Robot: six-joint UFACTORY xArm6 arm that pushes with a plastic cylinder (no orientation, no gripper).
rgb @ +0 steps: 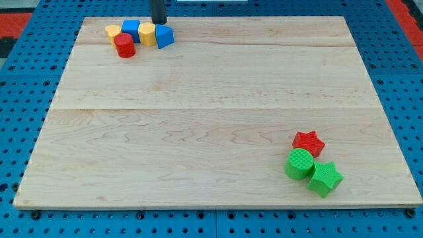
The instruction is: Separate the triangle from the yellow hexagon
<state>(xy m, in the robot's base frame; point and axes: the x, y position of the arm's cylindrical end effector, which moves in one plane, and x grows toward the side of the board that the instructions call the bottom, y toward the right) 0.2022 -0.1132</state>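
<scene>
Where my tip [159, 22] meets blue triangle [164, 36], yellow hexagon [147, 34] adjoining

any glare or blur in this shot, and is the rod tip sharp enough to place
Camera view: even lighting, soft short shadows, faint sheen on the wooden board, no strong glare. Blocks look sharp; my tip is readable, just above the yellow hexagon and blue triangle.

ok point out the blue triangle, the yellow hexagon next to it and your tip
blue triangle [165, 36], camera view, on its front face
yellow hexagon [147, 34], camera view, on its top face
my tip [158, 22], camera view, rod's lower end, just above the triangle
</scene>
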